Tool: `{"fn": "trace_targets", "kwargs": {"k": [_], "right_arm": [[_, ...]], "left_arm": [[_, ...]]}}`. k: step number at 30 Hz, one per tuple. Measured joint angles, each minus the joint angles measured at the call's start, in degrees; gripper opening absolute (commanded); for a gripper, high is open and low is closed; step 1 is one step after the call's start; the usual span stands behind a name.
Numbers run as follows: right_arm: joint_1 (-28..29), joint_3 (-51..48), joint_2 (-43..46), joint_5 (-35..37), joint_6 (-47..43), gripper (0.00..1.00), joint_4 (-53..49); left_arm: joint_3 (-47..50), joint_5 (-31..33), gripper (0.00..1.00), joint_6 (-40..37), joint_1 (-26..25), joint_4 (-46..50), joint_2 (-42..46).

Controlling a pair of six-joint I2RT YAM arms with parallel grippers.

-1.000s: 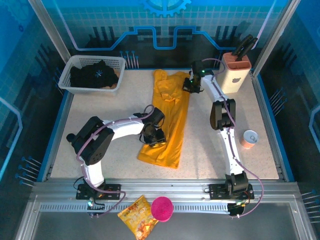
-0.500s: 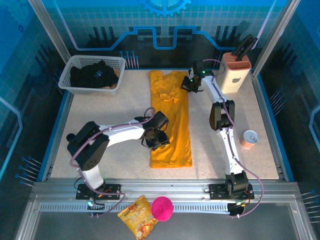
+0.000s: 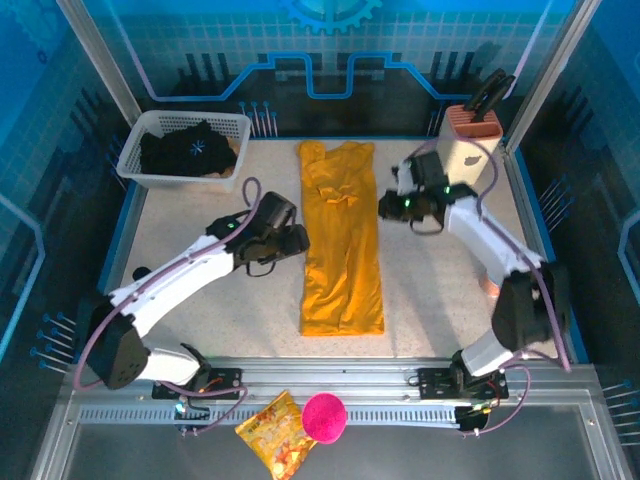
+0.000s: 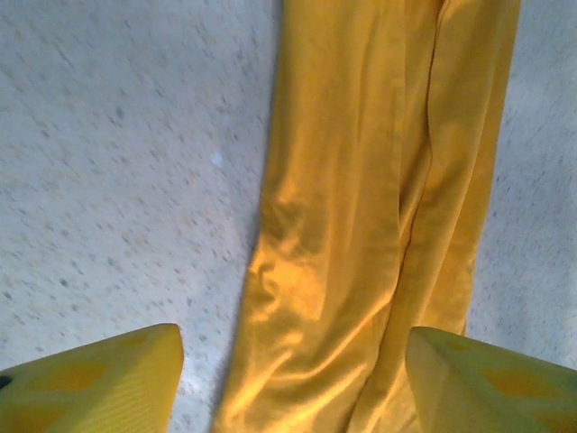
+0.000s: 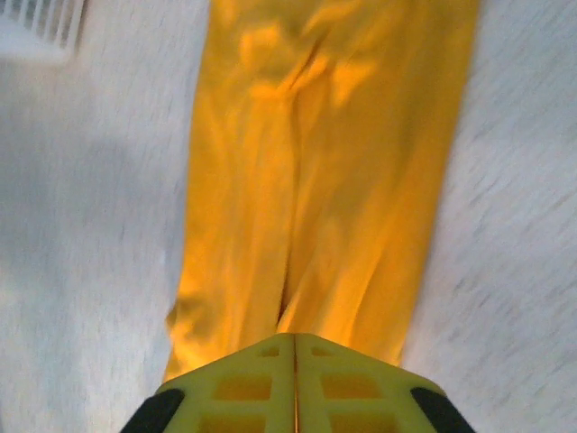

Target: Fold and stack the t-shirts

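The mustard-orange t-shirt (image 3: 341, 240) lies on the table as a long narrow strip running from back to front. Another of the t-shirts, black with a white starburst, sits in the white basket (image 3: 135, 165). My left gripper (image 3: 297, 240) hovers at the strip's left edge. In the left wrist view it (image 4: 293, 388) is open, with the orange cloth (image 4: 361, 198) lying below and nothing held. My right gripper (image 3: 384, 207) is just right of the strip. In the right wrist view it (image 5: 295, 339) is shut and empty, above the orange shirt (image 5: 325, 180).
A knife block (image 3: 470, 145) stands at the back right. An orange cup (image 3: 497, 277) sits by the right arm. A snack bag (image 3: 275, 445) and a pink cup (image 3: 324, 416) lie on the front rail. The basket's corner (image 5: 36, 27) shows in the right wrist view.
My left gripper opened, let go of the orange shirt and drew back to the left. My right gripper left the shirt's top and moved down to its right side.
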State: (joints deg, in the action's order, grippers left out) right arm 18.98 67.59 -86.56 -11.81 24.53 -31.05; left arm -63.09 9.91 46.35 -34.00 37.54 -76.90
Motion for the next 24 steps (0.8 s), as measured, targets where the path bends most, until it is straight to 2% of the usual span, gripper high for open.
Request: {"fn": "trace_targets", "kwargs": {"k": [1, 3, 6, 9, 14, 16, 21, 24], "right_arm": [[2.7, -4.6, 1.7, 0.1, 0.2, 0.0, 0.5], [6.5, -12.0, 2.5, 0.7, 1.1, 0.0, 1.9], [10.5, -23.2, 2.6, 2.0, 4.0, 0.0, 3.5], [11.8, -30.2, 4.0, 2.3, 7.8, 0.0, 6.9], [13.4, -33.0, 5.6, 4.1, 12.9, 0.0, 13.5], [14.5, -33.3, 5.6, 5.0, 14.6, 0.0, 14.7], [16.8, -33.4, 6.3, 8.7, 17.6, 0.0, 14.3], [18.6, -33.4, 8.4, 12.1, 18.4, 0.0, 10.4]], "left_arm": [[1.1, 0.0, 0.81, -1.3, 0.9, -0.5, 1.4], [3.1, -0.1, 0.99, -4.1, 2.7, -1.8, 3.6], [6.2, -0.8, 0.99, -7.6, 4.0, -4.0, 6.2], [9.1, -2.1, 0.99, -10.8, 4.2, -6.1, 8.9], [11.6, -4.9, 0.99, -15.5, 4.2, -7.5, 12.7], [11.9, -5.7, 0.96, -16.9, 4.2, -7.4, 14.1], [12.4, -5.9, 0.86, -19.2, 4.2, -7.5, 16.8], [13.4, -5.9, 0.89, -20.9, 4.2, -7.5, 18.9]]}}
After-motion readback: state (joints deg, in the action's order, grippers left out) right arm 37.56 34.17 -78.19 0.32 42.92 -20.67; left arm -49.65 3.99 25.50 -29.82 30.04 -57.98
